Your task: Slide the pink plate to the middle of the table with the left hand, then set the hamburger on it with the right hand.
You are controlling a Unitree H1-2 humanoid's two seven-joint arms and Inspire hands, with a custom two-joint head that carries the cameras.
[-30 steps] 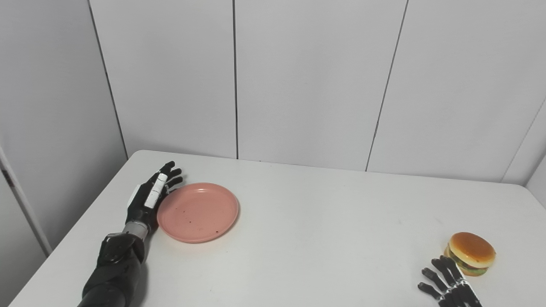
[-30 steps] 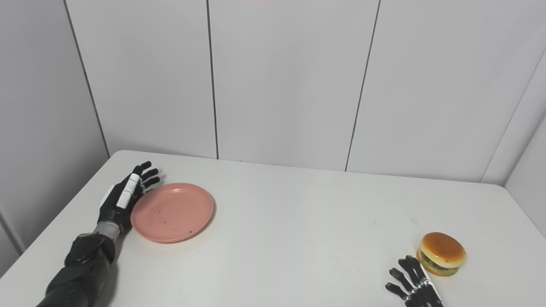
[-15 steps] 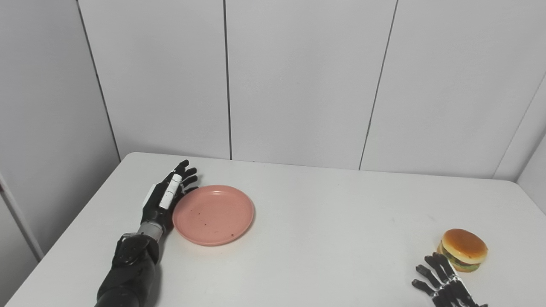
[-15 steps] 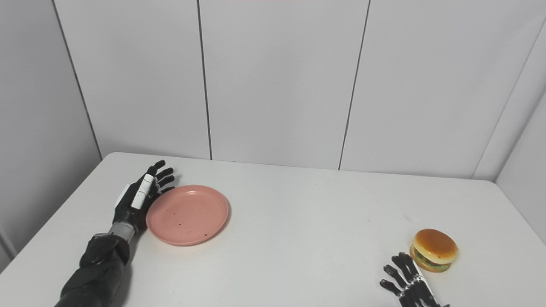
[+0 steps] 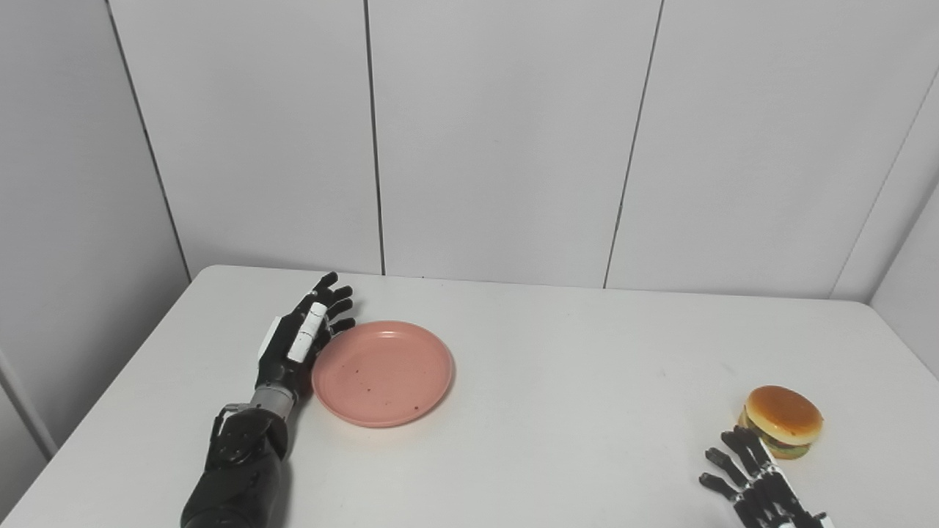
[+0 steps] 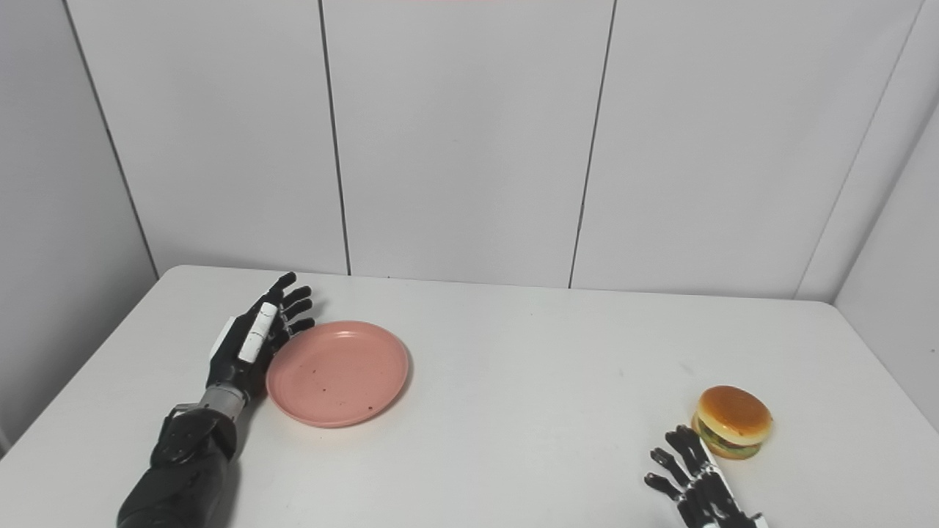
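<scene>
Over the last second the whole view has swung a little, so part of the shift is the head turning, yet against the wall seams and the surface's [image 5: 557, 411] back edge the pink plate [image 5: 382, 372] does seem to have crept rightward, with the left hand [image 5: 297, 347] travelling alongside it. That suggests the slide is under way but far from done: the plate lies flat on the left half of the surface, well short of the middle. The left hand stands on edge beside the plate's left rim, fingers straight and slightly fanned, pointing away toward the wall, its palm side touching or just beside the rim; it holds nothing. A round plate has no long axis to speak of, so only the push direction matters, and that should run rightward across the surface. The hamburger [image 6: 732, 422] sits upright, bun top up, near the front right corner, well apart from the plate. The right hand [image 6: 697, 480] waits just in front of and left of it, fingers spread and empty, not touching the bun as far as I can tell.
</scene>
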